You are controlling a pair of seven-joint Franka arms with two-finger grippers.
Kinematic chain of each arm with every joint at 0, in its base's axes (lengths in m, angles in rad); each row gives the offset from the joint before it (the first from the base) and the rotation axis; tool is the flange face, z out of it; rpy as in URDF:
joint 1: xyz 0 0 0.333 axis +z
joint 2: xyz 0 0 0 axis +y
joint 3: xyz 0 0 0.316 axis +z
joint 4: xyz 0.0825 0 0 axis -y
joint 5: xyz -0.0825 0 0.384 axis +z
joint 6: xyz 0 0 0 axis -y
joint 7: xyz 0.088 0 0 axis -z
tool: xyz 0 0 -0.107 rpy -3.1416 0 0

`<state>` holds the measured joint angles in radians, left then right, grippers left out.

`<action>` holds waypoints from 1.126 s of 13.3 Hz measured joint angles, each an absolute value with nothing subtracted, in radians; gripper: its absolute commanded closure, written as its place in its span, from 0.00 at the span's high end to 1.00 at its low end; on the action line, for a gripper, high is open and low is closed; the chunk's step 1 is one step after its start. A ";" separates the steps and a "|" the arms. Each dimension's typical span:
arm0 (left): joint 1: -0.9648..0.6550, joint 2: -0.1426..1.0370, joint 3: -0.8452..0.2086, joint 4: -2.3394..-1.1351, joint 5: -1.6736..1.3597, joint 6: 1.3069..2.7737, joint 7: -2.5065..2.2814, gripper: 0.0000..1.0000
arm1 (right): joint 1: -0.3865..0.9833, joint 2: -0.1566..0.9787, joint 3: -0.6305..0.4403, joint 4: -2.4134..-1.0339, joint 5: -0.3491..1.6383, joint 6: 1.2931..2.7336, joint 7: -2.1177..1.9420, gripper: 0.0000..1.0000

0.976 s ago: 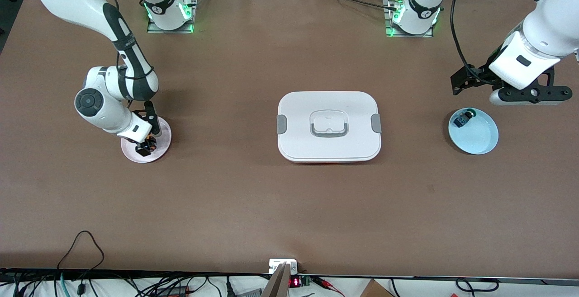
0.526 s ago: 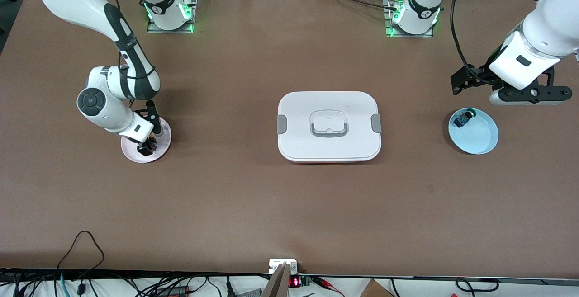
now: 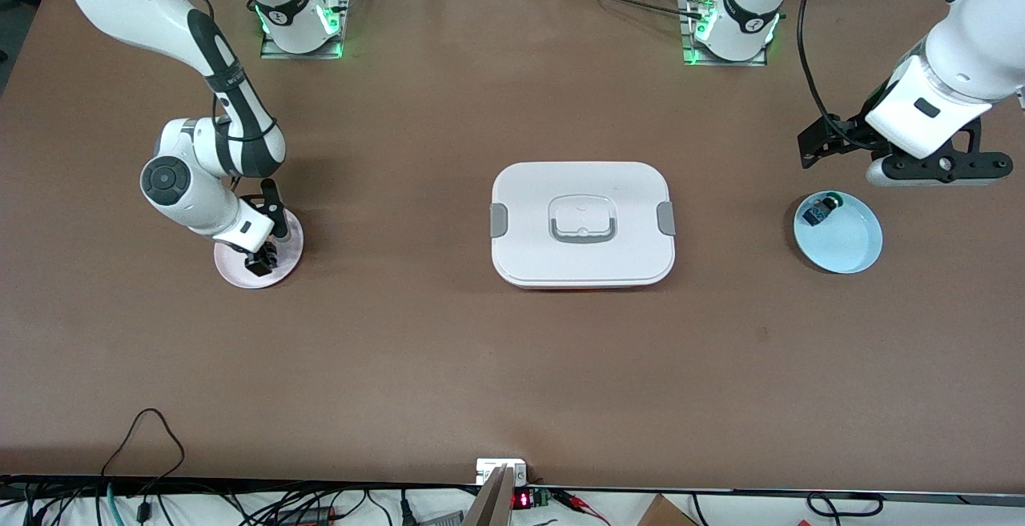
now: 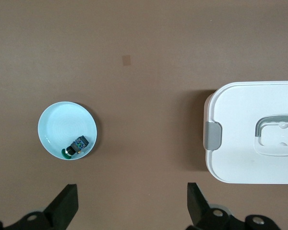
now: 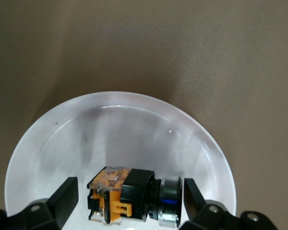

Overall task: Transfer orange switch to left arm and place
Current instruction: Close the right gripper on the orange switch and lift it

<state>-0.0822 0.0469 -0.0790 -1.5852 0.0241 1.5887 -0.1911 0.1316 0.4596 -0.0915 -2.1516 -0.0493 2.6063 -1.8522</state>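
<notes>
Two arms: both white Frankas, bases along the 12 o'clock edge of the table (image 3: pixel 448 350)
Right hand (image 5: pixel 127 201): down in the pink plate (image 3: pixel 282 258) toward the right arm's end, fingers spread with the orange switch (image 5: pixel 117 194) lying between them, not quite pinching it yet
Orange switch: on its side in that plate, black body, silver end
Left hand (image 4: pixel 129 206): just waiting, fingers wide apart, holding nothing, hovering by the light blue plate (image 3: pixel 849 246)
Blue plate: has a small blue part with a green cap (image 4: pixel 76 146)
Box (image 3: pixel 583 223): white, lid on, grey clips, table centre, well apart from both plates
</notes>
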 measured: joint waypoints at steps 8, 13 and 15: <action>-0.083 0.047 -0.079 -1.585 0.024 1.588 -0.191 1.00 | 0.132 0.465 -0.091 -2.152 -0.049 2.618 -1.851 0.24; -0.083 0.047 -0.080 -1.585 0.024 1.588 -0.191 1.00 | 0.131 0.463 -0.083 -2.149 -0.049 2.620 -1.852 0.06; -0.083 0.047 -0.080 -1.585 0.024 1.588 -0.191 1.00 | 0.132 0.452 -0.048 -2.130 -0.041 2.593 -1.852 0.02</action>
<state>-0.0826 0.0469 -0.0797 -1.5852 0.0241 1.5883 -0.1911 0.1323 0.4515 -0.0484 -2.1301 -0.0413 2.5927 -1.8521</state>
